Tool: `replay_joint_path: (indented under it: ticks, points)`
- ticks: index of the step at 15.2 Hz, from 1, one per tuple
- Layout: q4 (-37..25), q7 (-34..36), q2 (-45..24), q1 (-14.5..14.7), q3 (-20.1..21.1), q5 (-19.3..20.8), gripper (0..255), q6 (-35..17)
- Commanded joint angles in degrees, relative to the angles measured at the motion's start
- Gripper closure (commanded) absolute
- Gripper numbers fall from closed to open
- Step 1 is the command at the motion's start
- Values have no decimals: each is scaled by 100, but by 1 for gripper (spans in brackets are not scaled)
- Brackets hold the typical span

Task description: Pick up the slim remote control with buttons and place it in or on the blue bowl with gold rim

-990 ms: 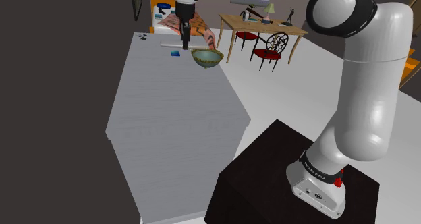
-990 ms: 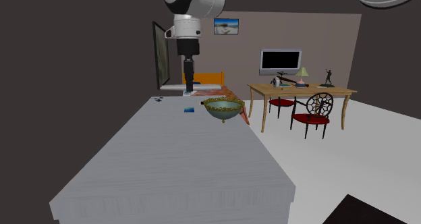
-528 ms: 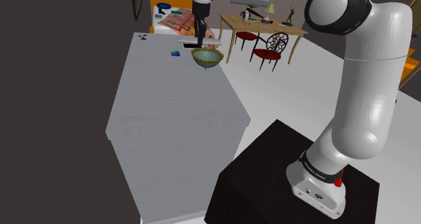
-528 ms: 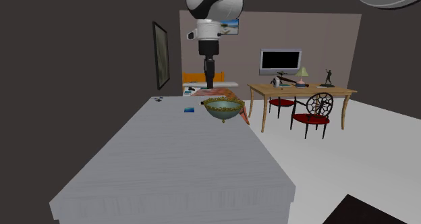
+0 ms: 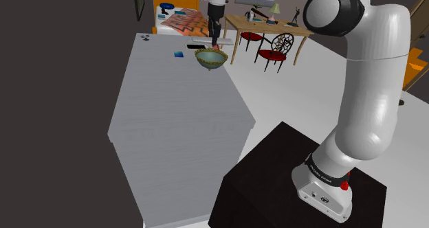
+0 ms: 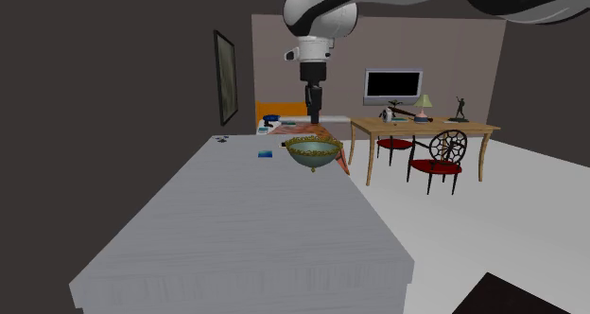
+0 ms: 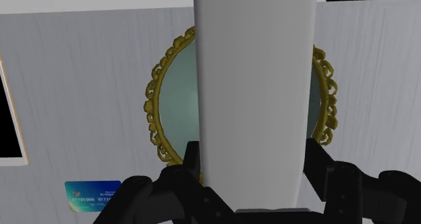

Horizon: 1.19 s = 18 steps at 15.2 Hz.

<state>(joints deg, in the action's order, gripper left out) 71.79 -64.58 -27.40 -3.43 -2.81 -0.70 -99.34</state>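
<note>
A pale grey table [image 5: 179, 123] runs below the white Franka arm [image 5: 364, 89], which reaches out to the table's far end. Directly beneath the gripper [image 7: 253, 163] sits the blue bowl [image 7: 177, 94], its ornate gold rim showing on both sides of the load. The load is the slim remote control [image 7: 255, 88], drawn plain pale grey with no buttons showing on the face in view. It hangs in the air over the bowl's mouth, and the two black fingers pinch it across its narrow width, one on each long edge. Off to one side of the gripper, on the tabletop beside the bowl, lies a small blue card [image 7: 92, 193].

The remote looks like a light, stiff, smooth-sided slab. It would likely slide or swivel under a weak pinch, so a hold across the width near its middle suits it best.
</note>
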Motion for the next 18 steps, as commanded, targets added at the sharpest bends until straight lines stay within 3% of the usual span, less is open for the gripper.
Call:
replay_joint_path:
  ticks: [1,11,18]
  points:
    - [165,-15,19,-7,-2,-1,255,-151]
    - [850,-14,-23,0,2,-4,255,-878]
    - [847,-14,-25,0,2,-4,255,-877]
